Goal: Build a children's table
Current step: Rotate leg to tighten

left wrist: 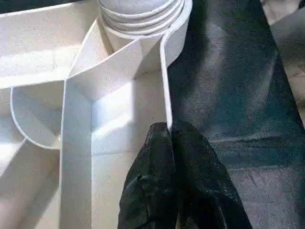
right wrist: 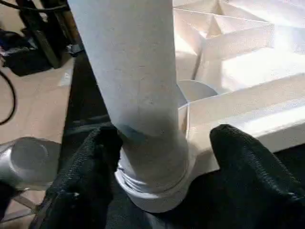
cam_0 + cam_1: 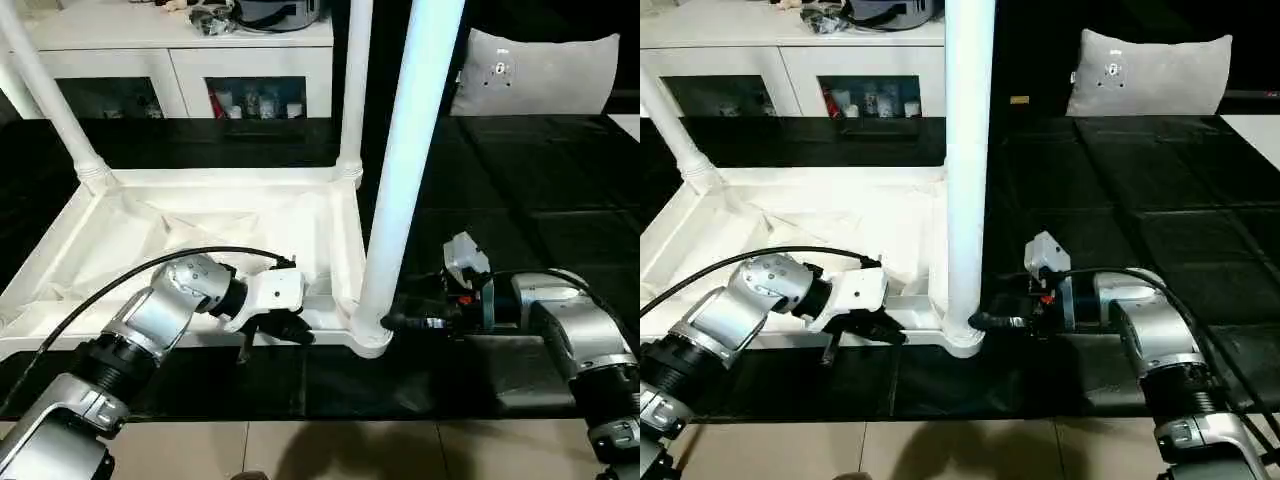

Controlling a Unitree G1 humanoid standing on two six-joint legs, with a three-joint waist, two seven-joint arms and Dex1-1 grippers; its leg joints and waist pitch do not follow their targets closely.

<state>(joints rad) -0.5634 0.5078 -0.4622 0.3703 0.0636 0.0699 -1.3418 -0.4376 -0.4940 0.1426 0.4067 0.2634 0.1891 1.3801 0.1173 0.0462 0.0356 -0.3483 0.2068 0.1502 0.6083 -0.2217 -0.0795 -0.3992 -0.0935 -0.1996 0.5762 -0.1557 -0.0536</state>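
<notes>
White plastic square tabletop [image 3: 200, 240] lying upside down on the black worktop [image 3: 520, 230], ribbed underside facing up, round sockets at the corners. Three long white tapered tube legs standing upright in sockets: the nearest leg [image 3: 405, 170] in the front corner socket [image 3: 368, 335] close to the worktop's near edge, a second leg [image 3: 352, 90] in the far corner behind it, a third leg [image 3: 50, 95] leaning up from the far left corner.

Left hand [image 3: 272, 332] pressed against the tabletop's front rim just left of the nearest socket, black fingers [image 1: 162, 191] closed, the thin outer wall [image 1: 167, 95] of the rim clamped between their tips. Black cable [image 3: 150, 265] arcing over the silver left forearm [image 3: 150, 320] above the tabletop.

Right hand [image 2: 162, 157] level with the base of the nearest leg, reaching in from the right, fingers spread open on either side of the leg just above the socket collar; one fingertip [image 2: 95, 162] close against the leg, the other [image 2: 248, 157] standing apart from it, over the tabletop's rim.

Beyond the worktop, a white cabinet with glass doors [image 3: 190, 80] along the back, and a grey cushion [image 3: 540, 70] to the right of it. Pale tiled floor [image 3: 400, 450] below the worktop's near edge.
</notes>
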